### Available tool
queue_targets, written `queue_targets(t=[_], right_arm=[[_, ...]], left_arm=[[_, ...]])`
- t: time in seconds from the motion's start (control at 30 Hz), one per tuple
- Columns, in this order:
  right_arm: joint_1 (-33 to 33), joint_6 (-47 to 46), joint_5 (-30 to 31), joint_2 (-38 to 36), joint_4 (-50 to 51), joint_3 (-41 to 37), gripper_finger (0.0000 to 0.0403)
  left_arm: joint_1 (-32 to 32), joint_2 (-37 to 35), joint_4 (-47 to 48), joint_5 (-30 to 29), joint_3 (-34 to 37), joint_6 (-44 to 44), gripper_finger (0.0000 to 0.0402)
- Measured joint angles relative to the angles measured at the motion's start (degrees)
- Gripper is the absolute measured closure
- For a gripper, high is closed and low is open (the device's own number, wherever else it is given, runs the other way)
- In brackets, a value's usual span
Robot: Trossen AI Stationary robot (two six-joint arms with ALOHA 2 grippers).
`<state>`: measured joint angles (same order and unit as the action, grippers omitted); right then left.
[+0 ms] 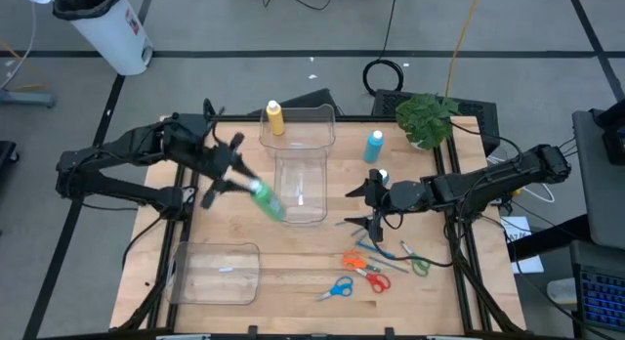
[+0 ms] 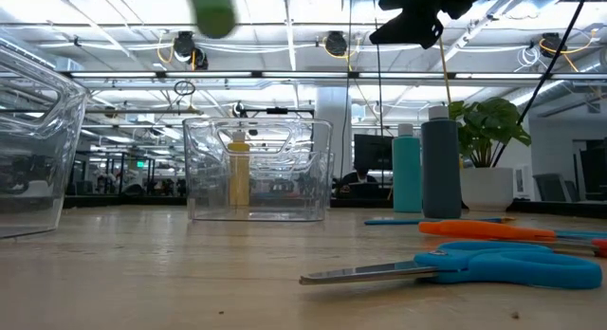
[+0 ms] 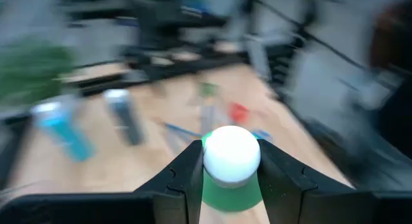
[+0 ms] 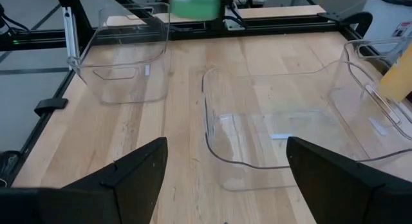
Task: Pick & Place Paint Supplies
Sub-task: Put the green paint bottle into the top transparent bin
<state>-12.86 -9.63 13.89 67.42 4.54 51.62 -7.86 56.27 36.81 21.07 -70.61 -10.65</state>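
Note:
My left gripper [image 1: 237,180] is shut on a green paint bottle [image 1: 268,200] with a white cap [image 3: 232,153]. It holds the bottle in the air by the left wall of the middle clear bin [image 1: 300,189]. My right gripper [image 1: 367,205] hangs open over the table right of that bin, with nothing between its fingers [image 4: 138,169]. A yellow bottle [image 1: 274,117] stands at the far clear bin [image 1: 311,133]. A light blue bottle [image 1: 375,147] and a grey-blue bottle [image 2: 441,169] stand upright on the table. Thin brushes [image 1: 374,248] lie flat near the scissors. My left gripper pinches the green bottle's body [image 3: 222,197] just below the white cap, one finger on each side. The fingers come from the table's left, slanting slightly down. The bottle is lifted clear of the table and sticks out past the fingers, tilted toward the middle bin.
A third clear bin [image 1: 217,274] sits at the near left. Orange [image 1: 366,266], blue [image 1: 335,289] and green [image 1: 418,266] scissors lie at the near right. A potted plant [image 1: 427,117] stands at the far right corner. Bare wood shows between the bins.

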Motion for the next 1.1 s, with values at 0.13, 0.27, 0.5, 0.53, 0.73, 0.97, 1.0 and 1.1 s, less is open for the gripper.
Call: queue_targets(t=[0.13,0.27,0.5,0.53,0.73,0.97,1.0,1.1], right_arm=[[0.0,-0.08,0.02,0.0,0.0,0.02,0.0092],[0.0,-0.16,0.04,0.0,0.0,0.02,0.0092],[0.11,-0.16,1.26,0.0,-0.02,0.02,0.0092],[0.11,-0.15,1.95,0.0,0.0,0.02,0.0092],[0.15,-0.17,2.81,0.0,-0.01,0.07,0.0092],[0.11,-0.17,2.6,0.0,0.0,0.07,0.0092],[0.11,-0.17,2.58,0.0,0.0,0.07,0.0092],[0.11,-0.17,2.58,0.0,0.04,0.07,0.0092]], left_arm=[[-0.06,0.31,-4.53,-17.49,0.0,5.44,0.028],[-0.65,2.59,-5.94,-30.46,0.08,7.49,0.028],[-6.19,8.28,-5.2,-34.4,-3.99,6.96,0.028],[-7.36,9.4,-4.0,-34.37,-5.6,6.59,0.028],[-16.43,14.75,0.46,-29.51,-11.37,5.57,0.028],[-24.66,18.25,-0.69,-23.59,-7.44,4.78,0.028],[-25.77,18.47,-0.91,-23.61,-6.81,4.78,0.028],[-28.69,18.56,-3.47,-22.69,-4.22,4.79,0.028]])
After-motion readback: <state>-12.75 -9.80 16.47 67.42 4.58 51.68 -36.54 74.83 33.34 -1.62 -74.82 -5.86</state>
